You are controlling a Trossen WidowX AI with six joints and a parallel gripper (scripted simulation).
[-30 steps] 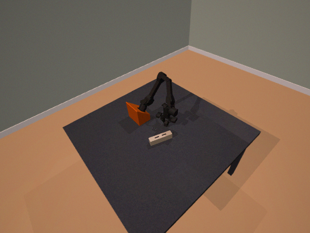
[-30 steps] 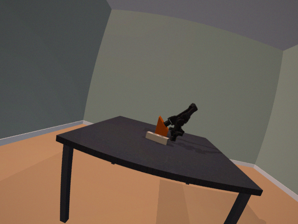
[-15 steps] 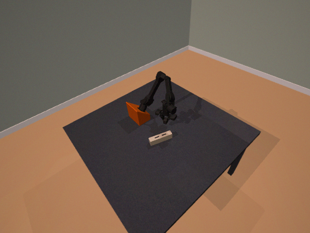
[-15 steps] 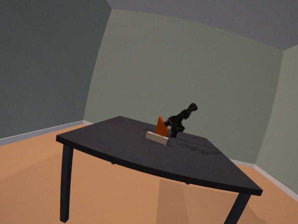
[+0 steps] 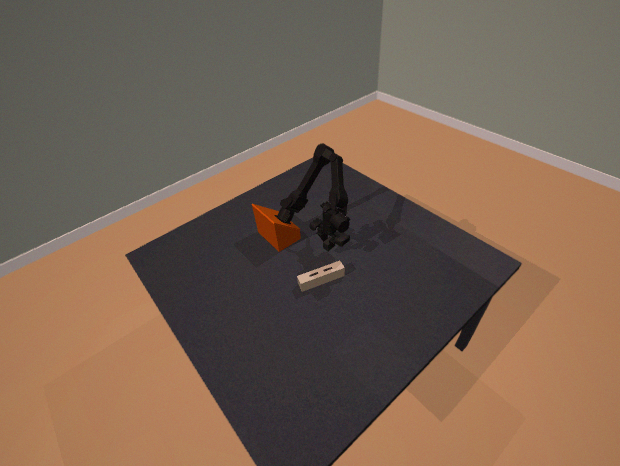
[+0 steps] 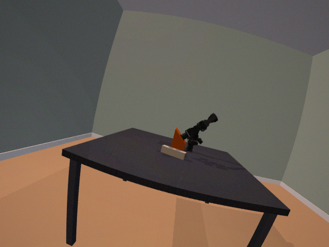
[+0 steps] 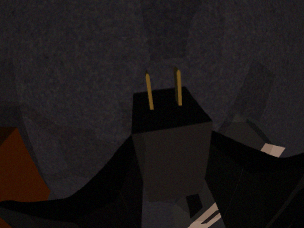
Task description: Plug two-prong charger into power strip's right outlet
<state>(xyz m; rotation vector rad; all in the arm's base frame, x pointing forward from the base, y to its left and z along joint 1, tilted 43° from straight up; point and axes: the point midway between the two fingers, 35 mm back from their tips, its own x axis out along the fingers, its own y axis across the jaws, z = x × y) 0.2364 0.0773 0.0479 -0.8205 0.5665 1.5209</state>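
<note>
The black two-prong charger (image 7: 173, 159) fills the middle of the wrist view, with two brass prongs pointing away from the gripper. My gripper (image 7: 165, 134) (image 5: 335, 242) is shut on the charger body, one dark finger on each side, and appears raised above the table. The charger cannot be made out in the top view. The white power strip (image 5: 322, 282) (image 6: 173, 152) lies on the table just in front of the gripper, its two dark outlets facing up. In the wrist view the strip is mostly hidden by the charger and fingers.
An orange wedge-shaped block (image 5: 273, 234) (image 6: 178, 141) (image 7: 17, 172) stands beside the arm, behind the strip. The arm bends up from it and down to the gripper. The dark table (image 5: 280, 350) (image 6: 127, 159) carries everything, and its edges are well away from the strip.
</note>
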